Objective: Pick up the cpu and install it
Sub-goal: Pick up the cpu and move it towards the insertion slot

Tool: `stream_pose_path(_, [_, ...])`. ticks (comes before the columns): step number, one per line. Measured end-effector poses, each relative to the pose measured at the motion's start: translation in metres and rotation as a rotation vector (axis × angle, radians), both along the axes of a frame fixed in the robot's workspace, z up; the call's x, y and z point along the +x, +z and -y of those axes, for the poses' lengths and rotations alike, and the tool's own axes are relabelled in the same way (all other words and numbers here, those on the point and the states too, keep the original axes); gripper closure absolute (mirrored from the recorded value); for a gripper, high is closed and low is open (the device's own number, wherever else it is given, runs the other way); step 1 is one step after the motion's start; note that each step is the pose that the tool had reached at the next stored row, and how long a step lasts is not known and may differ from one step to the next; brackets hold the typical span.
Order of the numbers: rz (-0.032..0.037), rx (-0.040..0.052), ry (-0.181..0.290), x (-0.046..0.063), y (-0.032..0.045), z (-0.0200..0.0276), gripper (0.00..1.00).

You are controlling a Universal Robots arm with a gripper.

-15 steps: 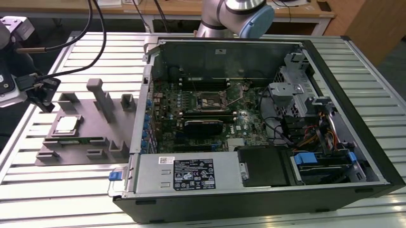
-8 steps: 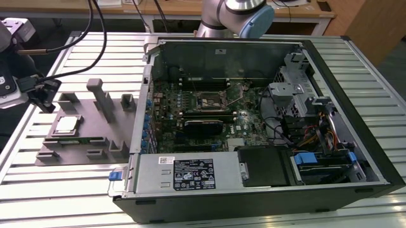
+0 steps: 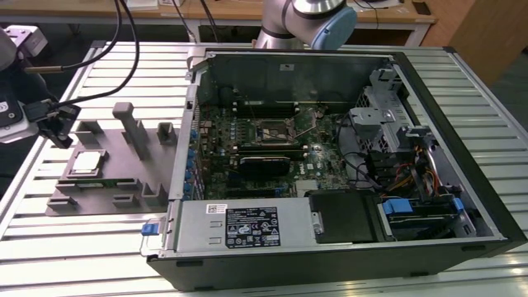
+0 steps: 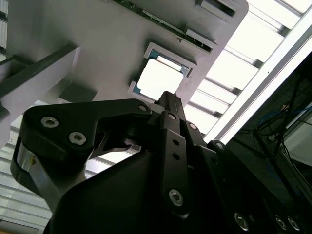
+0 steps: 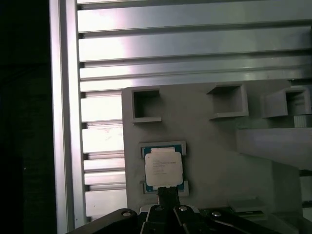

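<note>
Silver arm (image 3: 281, 25), pale-blue joint cap (image 3: 334, 28) at the exterior view's twelve o'clock; black cables (image 3: 118, 37) at ten; matte-black gripper (image 4: 166, 100) links (silvery screws (image 4: 76, 138) throughout).

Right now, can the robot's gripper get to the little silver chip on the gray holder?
Probably yes. The gripper hangs close to the cpu, which lies flat and uncovered in its pocket on the gray holder. Nothing stands between them.
</note>
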State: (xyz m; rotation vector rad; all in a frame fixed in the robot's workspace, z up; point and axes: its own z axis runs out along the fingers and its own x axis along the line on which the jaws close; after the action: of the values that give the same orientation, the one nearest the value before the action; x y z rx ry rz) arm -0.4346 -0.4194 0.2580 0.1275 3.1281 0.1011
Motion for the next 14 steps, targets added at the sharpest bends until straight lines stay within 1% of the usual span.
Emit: stream_pose_path(14, [0.0002, -0.0001, 0.000, 0.0000, -0.0042, 0.0000, 0.89])
